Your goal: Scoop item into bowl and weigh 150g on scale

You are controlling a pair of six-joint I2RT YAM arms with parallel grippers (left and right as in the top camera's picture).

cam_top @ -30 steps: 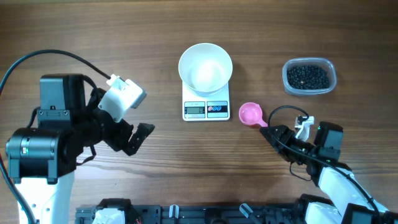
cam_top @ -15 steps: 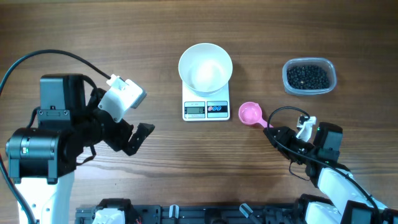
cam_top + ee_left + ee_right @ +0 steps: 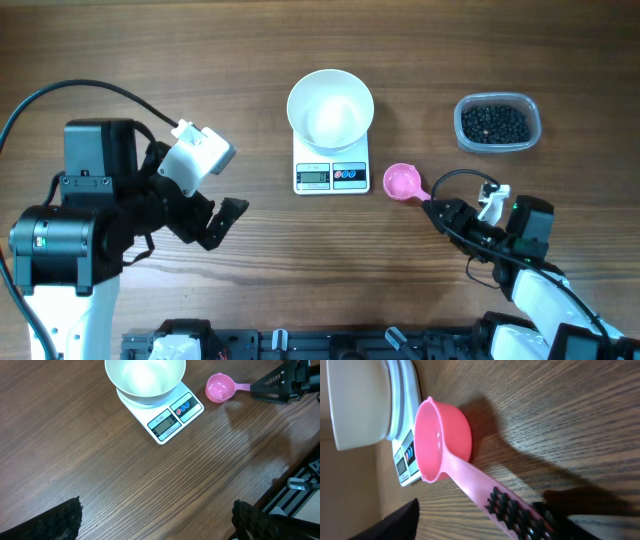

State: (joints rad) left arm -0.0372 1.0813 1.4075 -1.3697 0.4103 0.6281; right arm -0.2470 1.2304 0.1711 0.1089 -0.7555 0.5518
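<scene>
The bowl [image 3: 330, 108] sits on the scale [image 3: 331, 176] at mid-bench [image 3: 150, 50], toward the far edge. It covers the scale's far part, and the display and three buttons show on the near side. The bowl is white and bare inside. The display reads 0.

The beans [image 3: 495, 123] are all in the clear tub [image 3: 460, 122], which stands toward the far right corner, well apart from the scale.

The pink scoop [image 3: 404, 183] lies just right of the scale, not touching it. Its cup is mouth up with nothing in it. The handle slants toward the near right corner.

The right fingers [image 3: 520, 512] are low over the bench at the handle's end and spread. The handle runs along the dotted pad of one finger. The other finger stands clear of the handle, with bare wood between them. Whether that pad presses on the handle, I cannot tell.

The left fingers [image 3: 60, 520] hang over the left half of the bench, nearer the near edge and well away from the scale. They are spread wide with nothing between them.
</scene>
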